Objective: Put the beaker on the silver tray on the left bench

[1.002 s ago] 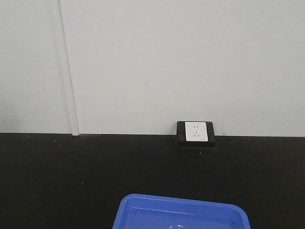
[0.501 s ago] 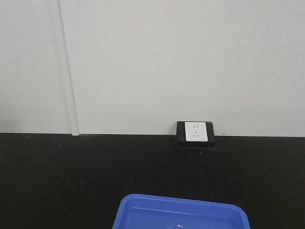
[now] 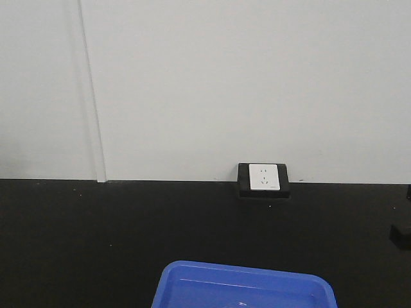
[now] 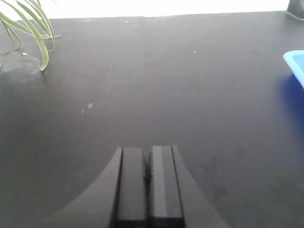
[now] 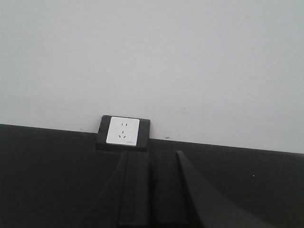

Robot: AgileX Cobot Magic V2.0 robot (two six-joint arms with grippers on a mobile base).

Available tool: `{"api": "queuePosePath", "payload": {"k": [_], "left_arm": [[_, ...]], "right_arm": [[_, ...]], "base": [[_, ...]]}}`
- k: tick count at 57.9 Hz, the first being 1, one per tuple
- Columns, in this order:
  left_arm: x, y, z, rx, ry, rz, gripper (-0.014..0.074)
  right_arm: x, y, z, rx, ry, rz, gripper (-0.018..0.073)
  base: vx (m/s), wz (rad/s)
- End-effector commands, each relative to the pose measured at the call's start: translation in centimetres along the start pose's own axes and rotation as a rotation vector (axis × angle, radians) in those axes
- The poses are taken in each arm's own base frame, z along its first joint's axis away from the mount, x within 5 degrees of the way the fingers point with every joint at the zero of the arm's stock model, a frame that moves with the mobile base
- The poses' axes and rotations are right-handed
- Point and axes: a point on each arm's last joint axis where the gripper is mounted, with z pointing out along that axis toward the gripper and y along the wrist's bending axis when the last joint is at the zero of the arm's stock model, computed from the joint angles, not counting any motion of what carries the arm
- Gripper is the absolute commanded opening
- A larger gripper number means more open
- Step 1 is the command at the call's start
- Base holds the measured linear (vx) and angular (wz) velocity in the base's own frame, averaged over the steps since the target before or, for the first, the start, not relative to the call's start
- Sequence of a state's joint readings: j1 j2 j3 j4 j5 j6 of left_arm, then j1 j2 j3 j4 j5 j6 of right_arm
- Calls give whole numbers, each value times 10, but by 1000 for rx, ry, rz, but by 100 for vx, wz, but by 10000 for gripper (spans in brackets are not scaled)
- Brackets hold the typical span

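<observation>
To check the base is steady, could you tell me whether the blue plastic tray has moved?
No; the blue plastic tray sits unchanged below the white wall socket.

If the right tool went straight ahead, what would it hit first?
The right tool likely meets the socket or the wall beside it; nothing nearer shows, but depth is unclear.

Bare black top (image 4: 190, 95) ahead of my left gripper (image 4: 148, 154), leaves (image 4: 33, 28) far left, blue tray (image 4: 295, 64) right, socket (image 5: 123, 130) and wall (image 5: 190, 57) facing my right gripper (image 5: 151, 156)
</observation>
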State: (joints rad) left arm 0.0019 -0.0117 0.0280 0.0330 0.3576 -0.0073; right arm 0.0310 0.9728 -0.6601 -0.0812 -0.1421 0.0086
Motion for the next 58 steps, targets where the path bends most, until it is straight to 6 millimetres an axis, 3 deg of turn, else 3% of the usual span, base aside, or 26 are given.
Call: {"api": "queuePosePath", "payload": {"k": [1,20,32,39,49,58], "left_arm": [[1,0,2,5,-66,-5,2],[1,0,2,5,-66,-5,2],[1,0,2,5,-66,-5,2],[1,0,2,5,-66,-5,2],[1,0,2,5,-66,-5,2],[1,0,2,5,-66,-5,2]], "right_arm": [[-24,-2,-3,4,-142,32,190],[-27,-2,-4,5,-174,43,729],[-32,-1,-4,-9,-244,106,717],[-23,2,4,-39,-267,82,689],[34,20,22,-188,-129,7,625],[97,47,27,-470,63,-52,571]], "base": [[0,0],[0,0],[0,0],[0,0],[0,0],[0,0]]}}
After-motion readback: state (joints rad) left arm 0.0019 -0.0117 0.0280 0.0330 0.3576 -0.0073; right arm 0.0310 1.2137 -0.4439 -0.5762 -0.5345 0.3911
